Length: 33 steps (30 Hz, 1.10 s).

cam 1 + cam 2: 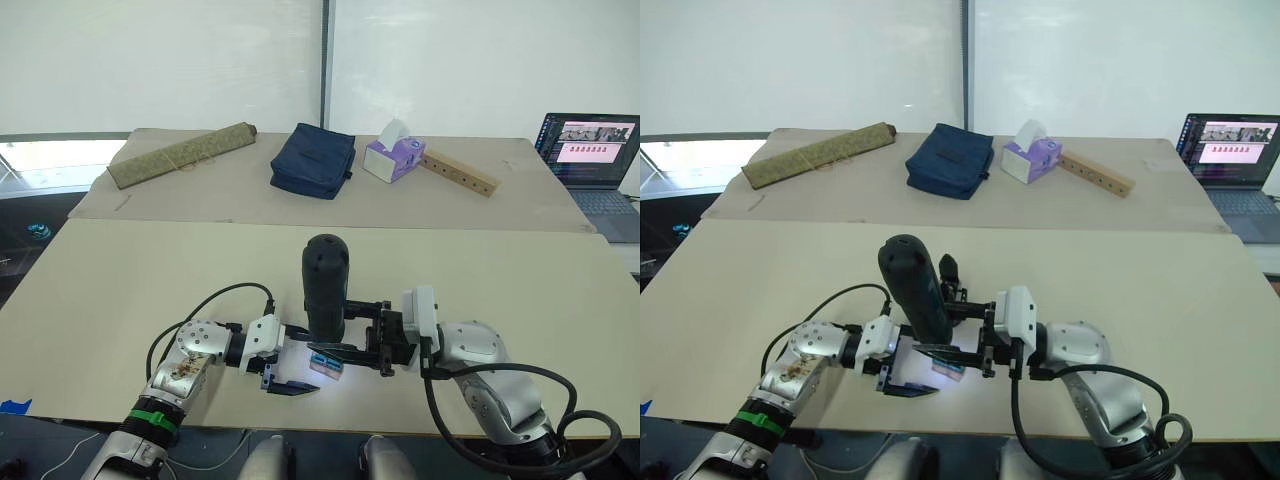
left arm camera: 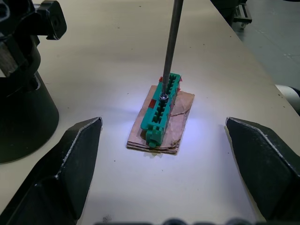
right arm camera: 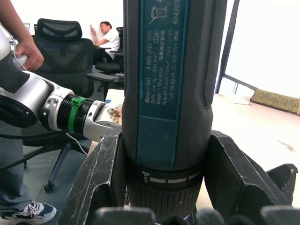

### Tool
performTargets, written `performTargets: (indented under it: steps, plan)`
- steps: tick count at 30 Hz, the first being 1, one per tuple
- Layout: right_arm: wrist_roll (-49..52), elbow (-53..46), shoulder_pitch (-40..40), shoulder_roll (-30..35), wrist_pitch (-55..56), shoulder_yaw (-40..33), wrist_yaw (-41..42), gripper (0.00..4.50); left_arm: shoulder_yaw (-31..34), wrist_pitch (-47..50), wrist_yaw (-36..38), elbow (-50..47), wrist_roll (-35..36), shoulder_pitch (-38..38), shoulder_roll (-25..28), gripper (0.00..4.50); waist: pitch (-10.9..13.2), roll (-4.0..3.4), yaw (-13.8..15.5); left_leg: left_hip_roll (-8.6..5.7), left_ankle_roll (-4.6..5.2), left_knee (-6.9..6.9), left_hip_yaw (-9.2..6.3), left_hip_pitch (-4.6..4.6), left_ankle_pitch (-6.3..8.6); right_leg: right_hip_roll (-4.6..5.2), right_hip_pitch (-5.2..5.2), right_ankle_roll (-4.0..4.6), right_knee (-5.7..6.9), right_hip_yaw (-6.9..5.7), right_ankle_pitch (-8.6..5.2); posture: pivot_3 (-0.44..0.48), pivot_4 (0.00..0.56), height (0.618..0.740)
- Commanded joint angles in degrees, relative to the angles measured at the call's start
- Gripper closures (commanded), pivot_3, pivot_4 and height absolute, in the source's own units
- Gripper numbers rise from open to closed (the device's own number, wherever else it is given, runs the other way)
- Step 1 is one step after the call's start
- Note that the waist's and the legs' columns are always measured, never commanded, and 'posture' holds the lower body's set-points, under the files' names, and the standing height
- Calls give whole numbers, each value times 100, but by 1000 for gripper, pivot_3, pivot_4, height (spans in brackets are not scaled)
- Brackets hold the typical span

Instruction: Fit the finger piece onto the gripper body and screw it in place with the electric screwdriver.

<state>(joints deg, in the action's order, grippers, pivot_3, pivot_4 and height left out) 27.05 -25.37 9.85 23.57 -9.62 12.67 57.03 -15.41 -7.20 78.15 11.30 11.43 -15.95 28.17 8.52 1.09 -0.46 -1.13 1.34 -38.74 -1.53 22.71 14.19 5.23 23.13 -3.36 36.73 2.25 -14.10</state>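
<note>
The right gripper (image 3: 161, 197) has its fingers clamped on the upright screwdriver (image 1: 325, 285), bit on a screw in the green-topped block (image 2: 161, 110). The left gripper (image 2: 164, 164) has its fingers apart either side of the block, gripping nothing, so the block may twist or slide on the tabletop (image 1: 120, 290).

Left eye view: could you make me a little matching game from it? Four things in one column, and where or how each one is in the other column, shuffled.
Things:
1. electric screwdriver
2. left gripper
3. tissue box
4. laptop

Places or states:
A. on the far table, between the navy bag and the wooden strip
B. open, one finger on either side of the green-topped block
C. upright, clamped in the right gripper
D. screen lit, at the far right of the scene

Pairs: 1-C, 2-B, 3-A, 4-D
</note>
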Motion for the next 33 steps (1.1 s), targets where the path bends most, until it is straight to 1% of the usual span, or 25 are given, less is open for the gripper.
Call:
performTargets:
  steps: [1,33]
  plan:
    - [27,-127,50,-46,233,-39,-1,2598,-230,103,-1,26,-95,119,-29,51,0,0,0,0,0,0,0,0,0,0,0,0,0,0,0,0,150,740]
    - [-6,-143,102,-10,179,16,76,2598,-222,100,-64,3,-106,172,-20,51,-1,-1,0,0,0,0,0,-7,0,0,-6,0,0,0,0,0,150,740]
